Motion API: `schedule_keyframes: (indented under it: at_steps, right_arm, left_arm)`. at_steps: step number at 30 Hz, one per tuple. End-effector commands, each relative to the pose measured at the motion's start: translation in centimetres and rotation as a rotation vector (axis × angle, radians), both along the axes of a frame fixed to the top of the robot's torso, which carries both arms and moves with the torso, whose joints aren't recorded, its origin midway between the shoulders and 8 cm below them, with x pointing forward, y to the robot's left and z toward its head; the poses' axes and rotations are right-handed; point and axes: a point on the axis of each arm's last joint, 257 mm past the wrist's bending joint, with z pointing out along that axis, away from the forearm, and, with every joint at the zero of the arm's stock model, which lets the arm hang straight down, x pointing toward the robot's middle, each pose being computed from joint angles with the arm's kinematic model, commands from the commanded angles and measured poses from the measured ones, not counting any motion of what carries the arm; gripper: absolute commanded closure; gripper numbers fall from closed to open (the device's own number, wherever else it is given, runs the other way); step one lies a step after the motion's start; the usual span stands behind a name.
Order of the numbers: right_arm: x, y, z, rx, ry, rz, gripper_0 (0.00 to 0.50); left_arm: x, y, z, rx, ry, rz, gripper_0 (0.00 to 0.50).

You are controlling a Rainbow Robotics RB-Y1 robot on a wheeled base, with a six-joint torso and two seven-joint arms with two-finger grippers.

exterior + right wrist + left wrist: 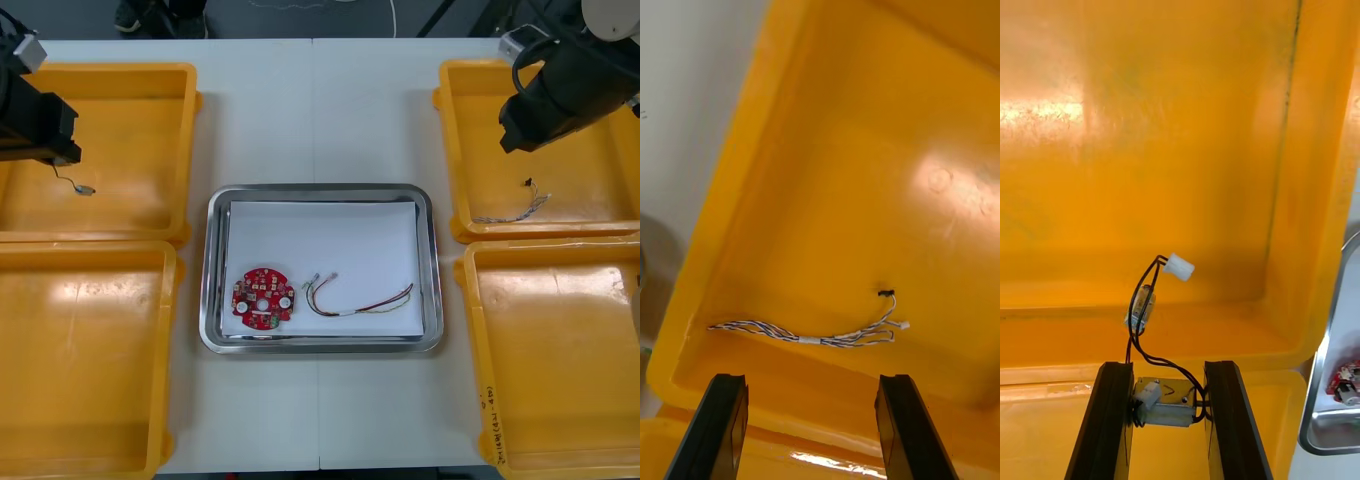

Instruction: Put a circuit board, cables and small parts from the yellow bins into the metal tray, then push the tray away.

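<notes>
My left gripper [1166, 375] is shut on a small metal part [1169, 403] whose black wires and white plug [1178, 266] stick out past the fingers. It hangs over the far left yellow bin [130, 78], and the wire [72, 183] dangles below the left gripper [45, 140]. Over the far right yellow bin [455, 150], the right gripper [520, 130] stands open [811, 382] above a twisted blue and white cable [812, 337] [515, 212] lying on the bin floor. The metal tray [320, 190], white inside, holds a red circuit board [263, 297] and a red and yellow cable [355, 298].
Two more yellow bins, near left [90, 255] and near right [475, 350], flank the tray. Bare table lies beyond the tray's far rim and in front of it. A corner of the tray [1319, 420] with the circuit board [1346, 379] shows beside the left fingers.
</notes>
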Motion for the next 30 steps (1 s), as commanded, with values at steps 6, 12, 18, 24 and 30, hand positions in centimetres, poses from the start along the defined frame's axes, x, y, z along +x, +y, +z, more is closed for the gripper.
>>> schedule_keyframes:
  at_steps: [6,12,18,24,30]
  right_arm:
    - [0.7,-5.5,3.0,0.164,-0.028,-0.304,0.000]
    - [0.4,-7.3,1.8,0.157,0.012,-0.360,0.000]
    - [0.8,-8.8,0.5,0.143,0.024,-0.415,0.000]
    - [1.7,-9.7,-0.2,0.157,0.006,-0.448,0.000]
    - [2.7,-10.6,-1.3,0.201,-0.008,-0.494,0.000]
  left_arm:
    - [0.5,0.1,6.1,-0.103,-0.101,0.137,0.500]
    - [0.7,-0.4,6.7,-0.114,-0.109,0.145,0.500]
    - [0.8,-0.2,6.7,-0.112,-0.111,0.157,0.500]
    - [0.8,0.0,6.7,-0.109,-0.110,0.159,0.500]
    - [0.9,0.1,5.8,-0.094,-0.087,0.161,0.500]
